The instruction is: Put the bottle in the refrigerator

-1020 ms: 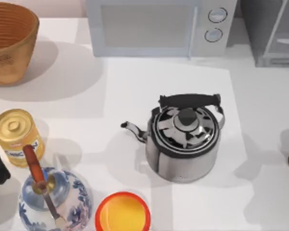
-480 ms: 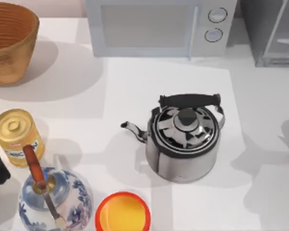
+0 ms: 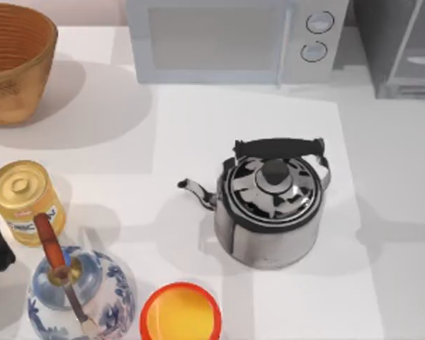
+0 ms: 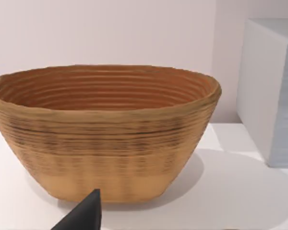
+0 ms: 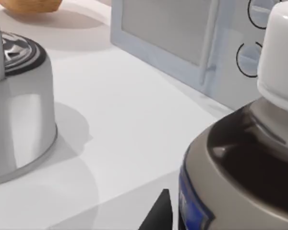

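Close against the right wrist camera: bottle [image 5: 240, 158], white cap | microwave [image 5: 192, 43] behind | fingers' state: cannot tell

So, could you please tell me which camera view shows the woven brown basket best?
The left wrist view: the woven brown basket stands whole, seen side-on. The top view cuts it at the table's left edge; the right wrist view catches a sliver.

The top camera looked straight down on the white bench [image 3: 198, 120]. The left wrist camera sat low and close, facing the woven brown basket [image 4: 105, 129], which lay at ten o'clock from above [image 3: 14, 60]. The right wrist camera, very near, faced the white two-knob microwave [image 5: 182, 38], at twelve o'clock overhead [image 3: 234, 39].
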Motion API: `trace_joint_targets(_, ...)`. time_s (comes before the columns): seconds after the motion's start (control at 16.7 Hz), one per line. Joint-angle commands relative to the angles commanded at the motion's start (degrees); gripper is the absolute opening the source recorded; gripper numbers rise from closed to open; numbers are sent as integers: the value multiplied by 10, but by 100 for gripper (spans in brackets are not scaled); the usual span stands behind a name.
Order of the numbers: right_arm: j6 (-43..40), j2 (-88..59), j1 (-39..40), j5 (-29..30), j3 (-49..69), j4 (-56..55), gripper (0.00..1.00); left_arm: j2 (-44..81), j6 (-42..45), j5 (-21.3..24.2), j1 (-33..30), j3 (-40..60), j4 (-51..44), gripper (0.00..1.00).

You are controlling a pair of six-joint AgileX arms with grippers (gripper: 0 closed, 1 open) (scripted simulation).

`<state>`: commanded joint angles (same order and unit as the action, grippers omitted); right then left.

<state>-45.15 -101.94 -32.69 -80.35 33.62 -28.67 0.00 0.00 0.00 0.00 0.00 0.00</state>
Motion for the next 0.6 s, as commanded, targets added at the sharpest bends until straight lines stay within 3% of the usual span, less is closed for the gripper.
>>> trace_joint_targets(0.36, -179, 22, -69, -30, 55, 283, 1, 0, 0, 0, 0, 0, 0, 100)
trace_joint_targets(0.6, -267, 27, -105, -37, 71, 414, 1, 0, 0, 0, 0, 0, 0, 100)
